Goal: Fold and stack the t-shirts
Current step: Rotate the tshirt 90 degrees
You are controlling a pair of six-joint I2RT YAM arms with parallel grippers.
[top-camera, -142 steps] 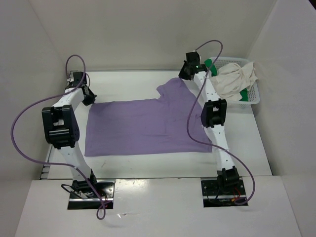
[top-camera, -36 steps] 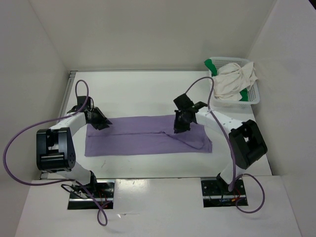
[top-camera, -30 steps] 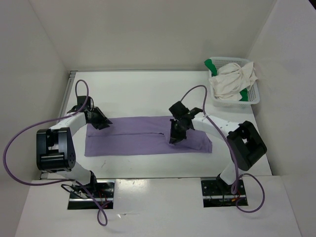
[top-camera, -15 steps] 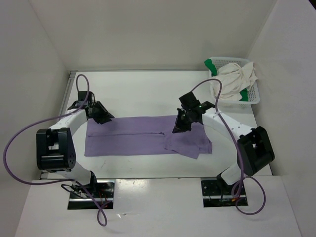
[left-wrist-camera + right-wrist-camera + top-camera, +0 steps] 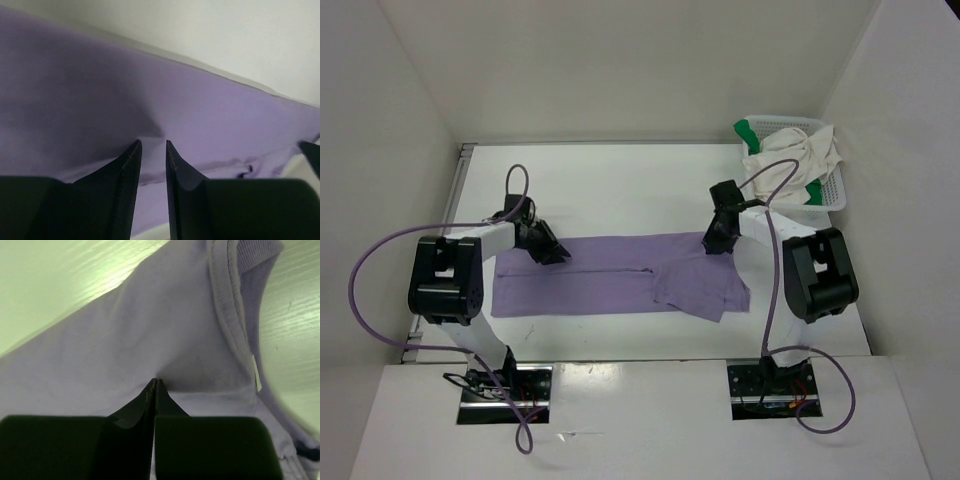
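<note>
Left end effector (image 5: 152, 150) slightly parted, right end effector (image 5: 155, 386) pressed closed, both arms low.

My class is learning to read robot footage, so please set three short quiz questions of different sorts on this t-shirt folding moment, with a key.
1. True or false: the lavender t-shirt lies folded into a long band on the table.
2. Which gripper has its fingers pressed together at the cloth? A) left gripper B) right gripper
3. Fill in: the cream t-shirt sits in the ____.

Key
1. True.
2. B; the left shows a narrow gap.
3. Basket, at the far right, with the green t-shirt.
</note>
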